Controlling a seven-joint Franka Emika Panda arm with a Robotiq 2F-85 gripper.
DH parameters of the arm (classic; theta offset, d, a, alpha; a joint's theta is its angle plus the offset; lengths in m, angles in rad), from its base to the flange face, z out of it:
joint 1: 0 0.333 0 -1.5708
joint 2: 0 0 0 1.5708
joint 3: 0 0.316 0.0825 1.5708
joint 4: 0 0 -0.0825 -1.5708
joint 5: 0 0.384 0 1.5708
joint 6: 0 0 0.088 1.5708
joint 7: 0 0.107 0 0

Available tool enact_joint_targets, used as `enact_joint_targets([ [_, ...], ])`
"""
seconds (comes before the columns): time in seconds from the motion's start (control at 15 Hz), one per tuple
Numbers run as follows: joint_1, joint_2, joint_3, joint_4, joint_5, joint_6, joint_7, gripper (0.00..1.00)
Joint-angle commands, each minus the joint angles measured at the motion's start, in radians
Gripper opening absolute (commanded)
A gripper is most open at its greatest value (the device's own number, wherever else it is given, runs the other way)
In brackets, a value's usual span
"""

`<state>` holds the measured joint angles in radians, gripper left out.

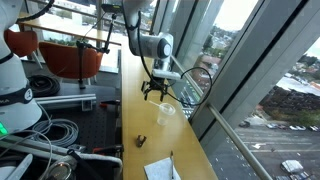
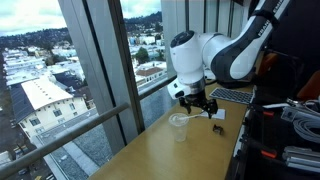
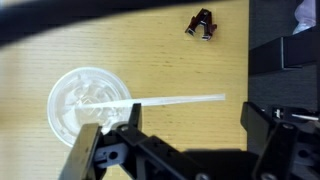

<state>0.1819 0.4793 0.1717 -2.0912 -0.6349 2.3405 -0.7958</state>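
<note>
While the black gripper (image 3: 185, 150) hangs open just above the clear thin-plastic cup (image 3: 88, 102) w/ white straw (image 3: 180, 100), cup prob. light, crushable; best held gently at mid-wall.

1. You see one clear plastic cup (image 3: 88, 103) on the desk (image 3: 150, 50).
2. You see one thin white straw (image 3: 175, 100).
3. You see one small dark object (image 3: 201, 24), perhaps a clip.
4. You see one white sheet of paper (image 1: 160, 169), in an exterior view.
5. You see one robot arm (image 2: 225, 50), ending in two jaws.
</note>
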Motion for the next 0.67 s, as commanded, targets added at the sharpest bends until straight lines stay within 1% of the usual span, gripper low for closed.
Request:
enact_joint_targets([
  [0.0,-0.002,-0.027,-0.012,-0.036,-0.051,0.046,0.01,1.0],
  [0.6,-0.01,-0.025,-0.022,-0.028,-0.079,0.059,0.016,1.0],
])
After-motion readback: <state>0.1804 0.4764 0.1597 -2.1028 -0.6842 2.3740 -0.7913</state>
